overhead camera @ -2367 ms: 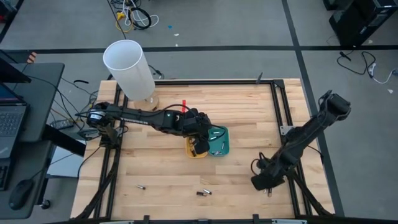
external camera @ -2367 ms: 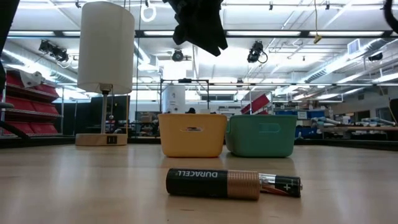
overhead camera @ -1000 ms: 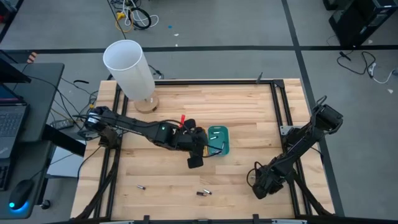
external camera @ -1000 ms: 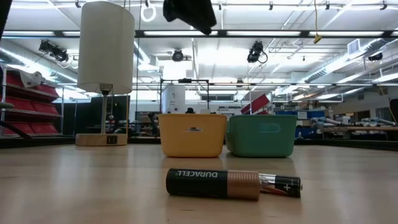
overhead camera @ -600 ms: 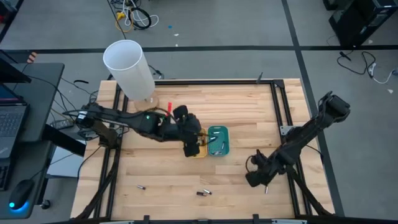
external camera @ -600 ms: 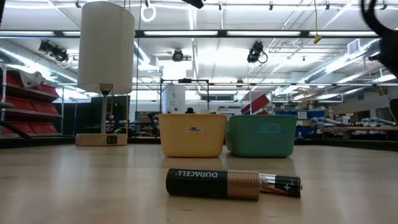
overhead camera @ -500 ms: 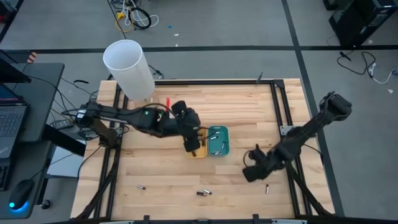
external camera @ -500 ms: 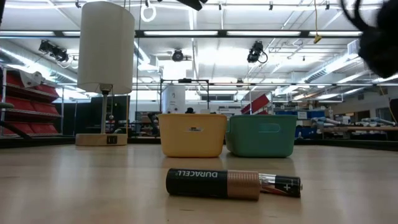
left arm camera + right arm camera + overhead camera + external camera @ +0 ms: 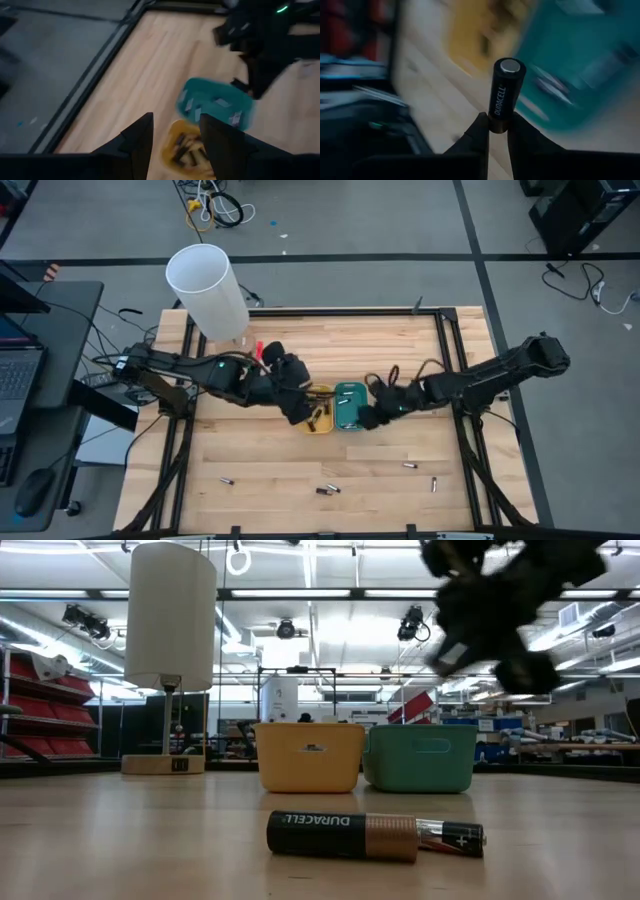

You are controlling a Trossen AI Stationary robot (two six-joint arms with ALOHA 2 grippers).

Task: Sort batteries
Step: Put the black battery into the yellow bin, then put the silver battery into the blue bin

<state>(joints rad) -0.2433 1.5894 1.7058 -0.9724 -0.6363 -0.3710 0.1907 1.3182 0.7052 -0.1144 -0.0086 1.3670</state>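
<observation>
Both trays, yellow plastic (image 9: 318, 420) and teal plastic (image 9: 348, 406), hold cells; 5 loose batteries (image 9: 328, 490) remain. Right gripper (image 9: 496, 131) fingers pinch a black Duracell battery (image 9: 504, 94); left gripper (image 9: 174, 131) fingers spread, empty.

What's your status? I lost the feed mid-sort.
Right gripper shut on a battery, by the teal tray. Left gripper open, above the yellow tray. Loose batteries on the table. Nothing blocking.

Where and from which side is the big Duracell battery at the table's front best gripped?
From straight above, across the black half of the Duracell battery: it lies flat on its side, and a slimmer cell lies by its copper end. The left gripper is open; the right gripper holds another battery.
</observation>
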